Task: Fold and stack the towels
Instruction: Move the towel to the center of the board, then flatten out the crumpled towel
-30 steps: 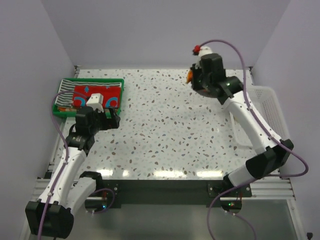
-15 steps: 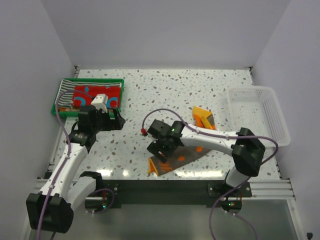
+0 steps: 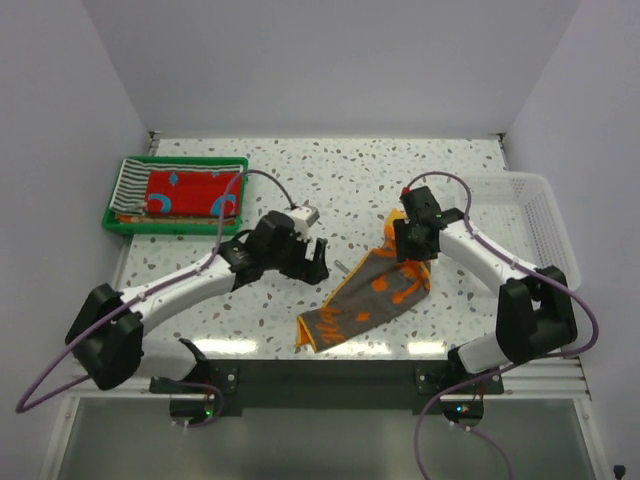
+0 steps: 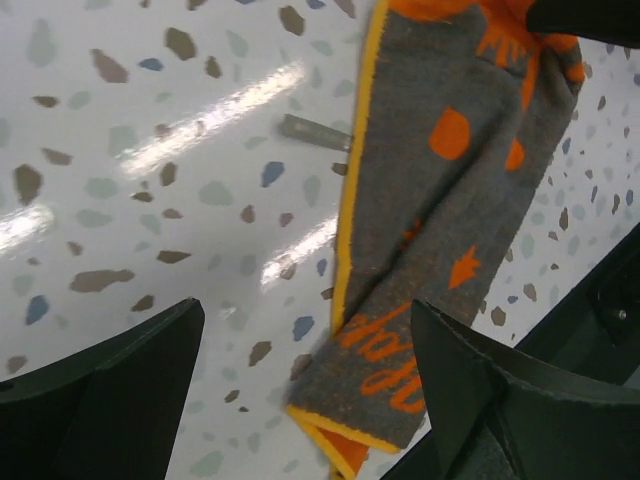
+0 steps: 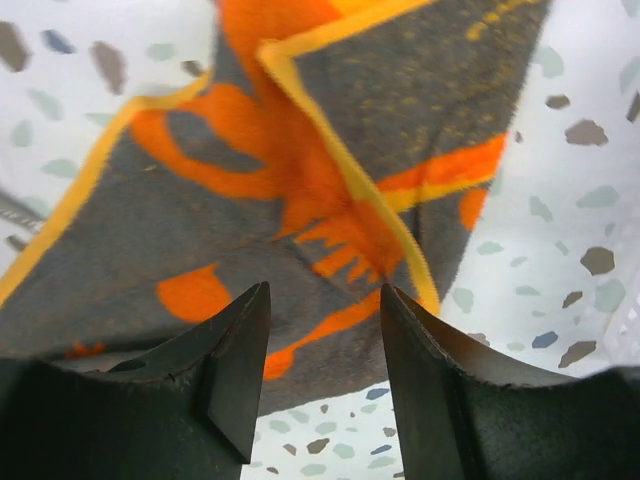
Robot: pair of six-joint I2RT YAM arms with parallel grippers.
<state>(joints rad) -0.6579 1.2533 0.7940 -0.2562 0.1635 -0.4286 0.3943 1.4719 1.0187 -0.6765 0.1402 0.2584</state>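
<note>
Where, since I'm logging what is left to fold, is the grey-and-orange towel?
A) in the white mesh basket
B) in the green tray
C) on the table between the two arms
C: the grey-and-orange towel lies stretched out on the speckled table between the two arms, clear of the green tray at far left and the white basket at right.

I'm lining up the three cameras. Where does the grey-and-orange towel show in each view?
Top external: towel lies diagonally, lower centre.
Left wrist: towel in the right half, running from top right down to bottom centre.
Right wrist: towel fills the top and middle of the frame.
Shared landmark: the speckled table under it, seen in all three.
</note>
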